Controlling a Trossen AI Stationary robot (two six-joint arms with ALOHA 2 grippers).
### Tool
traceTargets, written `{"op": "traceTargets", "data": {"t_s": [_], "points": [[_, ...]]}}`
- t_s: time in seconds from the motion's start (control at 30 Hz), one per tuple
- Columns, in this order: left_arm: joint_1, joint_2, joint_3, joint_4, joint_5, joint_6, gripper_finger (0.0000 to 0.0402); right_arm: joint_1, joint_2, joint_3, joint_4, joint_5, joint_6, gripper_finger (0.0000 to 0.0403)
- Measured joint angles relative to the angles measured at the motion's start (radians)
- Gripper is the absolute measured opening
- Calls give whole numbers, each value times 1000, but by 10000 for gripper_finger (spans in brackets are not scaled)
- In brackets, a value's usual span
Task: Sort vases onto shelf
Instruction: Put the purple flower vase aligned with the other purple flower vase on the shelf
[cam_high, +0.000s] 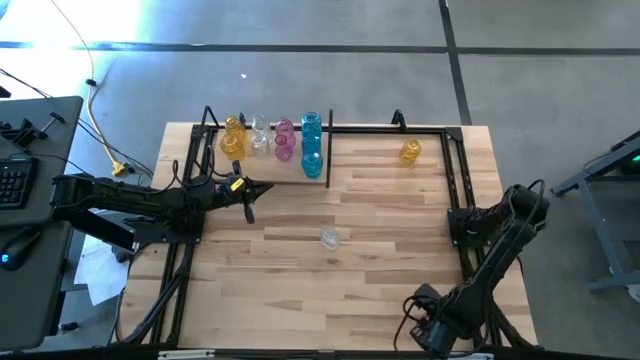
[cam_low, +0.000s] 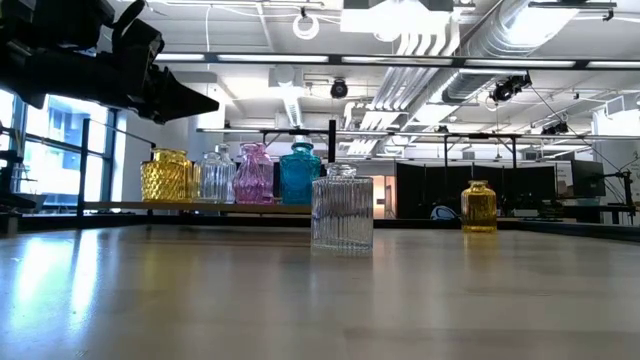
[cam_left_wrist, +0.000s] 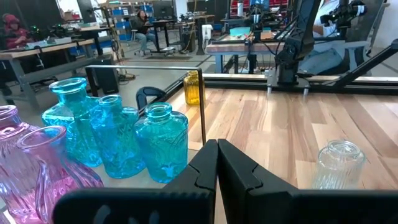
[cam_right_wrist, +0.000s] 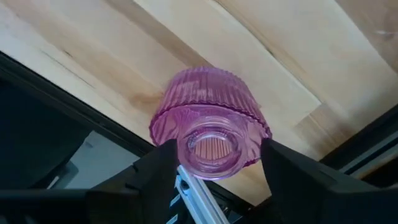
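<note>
Yellow (cam_high: 233, 135), clear (cam_high: 260, 138), pink (cam_high: 284, 140) and teal vases (cam_high: 311, 145) stand in a cluster at the shelf's (cam_high: 390, 128) far left, left of the upright divider rod (cam_left_wrist: 203, 106). A lone yellow vase (cam_high: 411, 152) stands at the far right. A clear ribbed vase (cam_high: 329, 238) stands upright mid-table. My left gripper (cam_left_wrist: 217, 163) hovers shut and level near the teal vases. My right gripper (cam_right_wrist: 216, 158) points down, open, its fingers either side of a pink ribbed vase (cam_right_wrist: 208, 106) that stands upright on the wood near the table's front edge. The right arm (cam_high: 500, 225) hides that vase in the high view.
A black frame rail (cam_high: 458, 175) and the table's front edge run close beside the pink vase under my right gripper. A desk with a keyboard (cam_high: 15, 180) stands left of the table. Bare wood lies around the clear vase.
</note>
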Motion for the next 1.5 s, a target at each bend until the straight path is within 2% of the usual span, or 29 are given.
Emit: {"op": "traceTargets", "data": {"t_s": [0.13, 0.37, 0.8, 1.0, 1.33, 1.5], "points": [[0, 0, 0, 0, 0, 0, 0, 0, 9, 2, 15, -6, -17, 193], [0, 0, 0, 0, 0, 0, 0, -7, 9, 4, 20, -12, -57, 107], [0, 0, 1, 0, 0, 0, 0, -149, -14, -1, 13, -15, -308, 114], [0, 0, 1, -1, 0, 0, 0, -239, -16, 53, -55, -5, -474, 111], [0, 0, 1, 0, 0, 0, 0, -438, -11, 153, -81, 76, -792, 111], [0, 0, 1, 0, 1, 0, 0, -535, 10, 236, -61, 144, -1004, 111]]}}
